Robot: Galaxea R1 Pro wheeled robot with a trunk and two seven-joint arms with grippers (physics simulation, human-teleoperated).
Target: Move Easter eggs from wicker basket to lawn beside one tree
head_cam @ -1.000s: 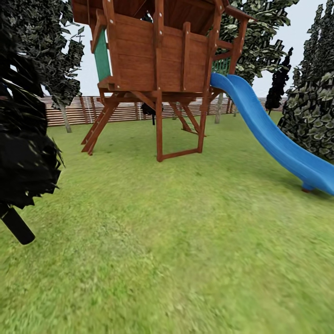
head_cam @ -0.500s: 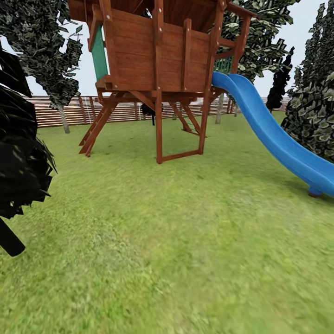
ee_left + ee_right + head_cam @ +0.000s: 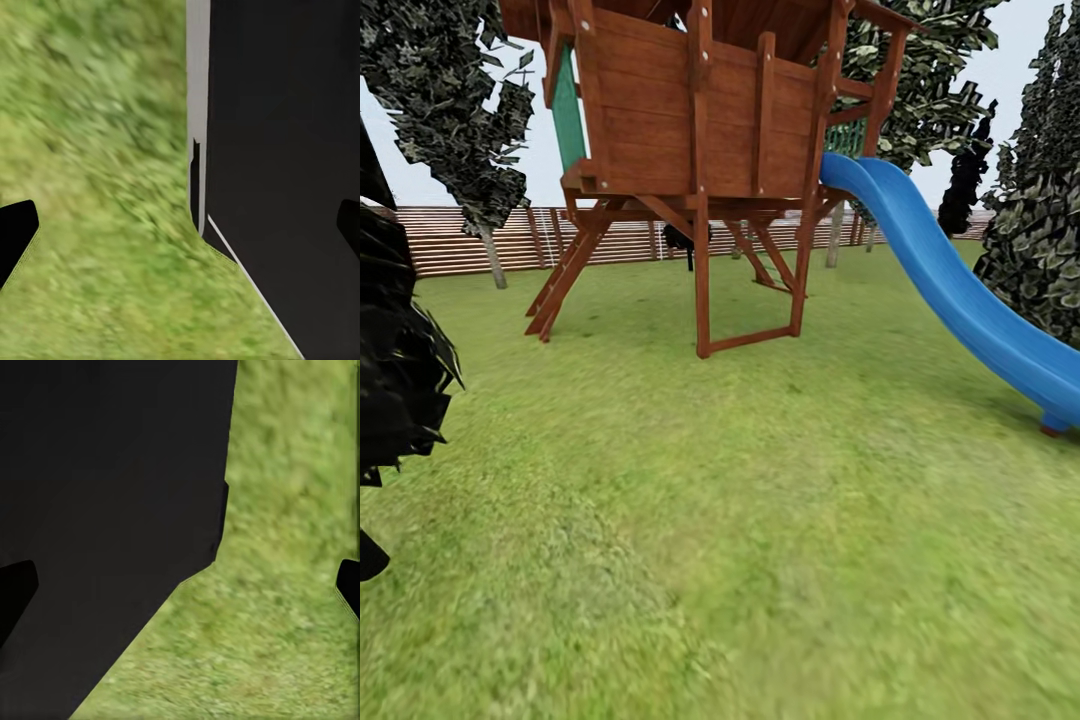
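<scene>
Wooden playset (image 3: 695,130) ahead; wrist cameras catch lawn (image 3: 90,187).

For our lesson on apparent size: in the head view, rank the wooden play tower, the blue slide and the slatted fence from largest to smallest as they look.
1. wooden play tower
2. blue slide
3. slatted fence, though distance shrinks it, so its true size is unsure.

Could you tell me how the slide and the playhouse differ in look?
The slide is blue and smooth, curving down to the lawn; the playhouse is brown planked wood, boxy and raised on posts. The slide runs slanted; the playhouse stands upright. They join at the slide's top, and both stand on the lawn.
</scene>
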